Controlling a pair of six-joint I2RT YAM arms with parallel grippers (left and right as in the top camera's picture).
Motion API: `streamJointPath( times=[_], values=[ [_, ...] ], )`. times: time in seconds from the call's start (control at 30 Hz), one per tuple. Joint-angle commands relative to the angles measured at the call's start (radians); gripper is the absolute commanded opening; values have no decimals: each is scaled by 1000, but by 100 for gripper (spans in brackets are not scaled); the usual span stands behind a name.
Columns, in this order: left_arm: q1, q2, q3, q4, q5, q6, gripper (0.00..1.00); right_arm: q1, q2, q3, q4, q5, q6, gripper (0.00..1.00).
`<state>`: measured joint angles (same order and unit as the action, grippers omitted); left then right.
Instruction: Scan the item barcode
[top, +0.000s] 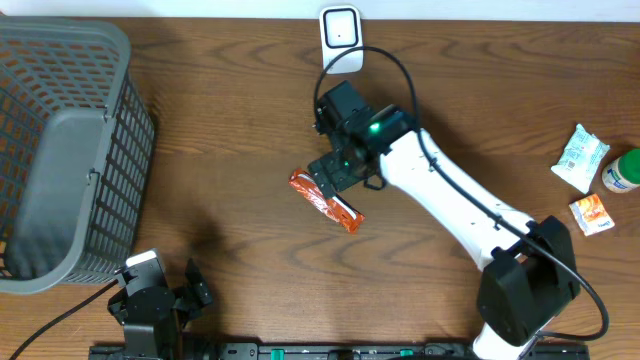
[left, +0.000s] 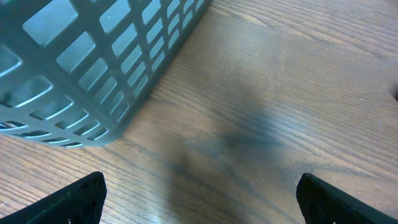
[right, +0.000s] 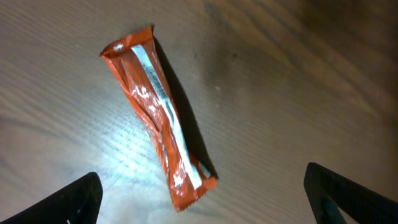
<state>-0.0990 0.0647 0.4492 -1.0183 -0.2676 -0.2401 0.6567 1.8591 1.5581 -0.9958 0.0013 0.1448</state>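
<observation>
The orange snack bar (right: 158, 118) lies flat on the tabletop (top: 230, 100), seam side up, with a pale strip running its length. I can't make out a barcode. It looks light, and the thin, glossy wrapper would likely slide and crumple under a pinch; the crimped ends are flimsy. I'd take it across the narrow middle, where the bar inside lends some stiffness, and gently. The right hand (top: 338, 168) hangs just over it, fingers spread wide, holding nothing. The white scanner (top: 340, 32) stands near, at the far edge. The left hand (left: 199, 202) sits open beside the grey basket (top: 60, 150).
</observation>
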Motion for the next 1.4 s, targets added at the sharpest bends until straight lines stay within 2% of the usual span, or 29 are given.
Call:
streamJointPath(
  times=[0.0, 0.03, 0.2, 0.37, 0.5, 0.57, 0.6, 0.77, 0.8, 0.87, 1.07, 1.23, 1.37],
  values=[
    [4, -2, 0, -1, -5, -9, 98, 101, 18, -47, 28, 203, 27, 99],
    [4, -2, 0, -1, -5, -9, 98, 145, 31, -83, 47, 278, 41, 99],
    [4, -2, 0, -1, -5, -9, 98, 235, 98, -194, 149, 413, 72, 99],
    [4, -2, 0, -1, -5, -9, 98, 288, 173, -210, 220, 555, 57, 99],
    [4, -2, 0, -1, -5, -9, 98, 294, 231, -210, 258, 568, 22, 96],
    [4, -2, 0, -1, -5, -9, 98, 293, 264, -210, 256, 569, 22, 89],
    [4, -2, 0, -1, -5, -9, 98, 295, 293, -210, 250, 568, 21, 81],
    [4, -2, 0, -1, -5, -9, 98, 309, 383, -210, 217, 565, 14, 65],
    [4, -2, 0, -1, -5, -9, 98, 310, 404, -210, 207, 563, 14, 59],
    [4, -2, 0, -1, -5, -9, 98, 310, 438, -210, 192, 542, 14, 37],
    [4, -2, 0, -1, -5, -9, 98, 306, 467, -209, 182, 528, 3, 1],
    [4, -2, 0, -1, -5, -9, 98, 285, 447, -189, 161, 459, -31, 1],
    [4, -2, 0, -1, -5, -9, 98, 258, 338, -116, 65, 322, -50, 2]
  ],
)
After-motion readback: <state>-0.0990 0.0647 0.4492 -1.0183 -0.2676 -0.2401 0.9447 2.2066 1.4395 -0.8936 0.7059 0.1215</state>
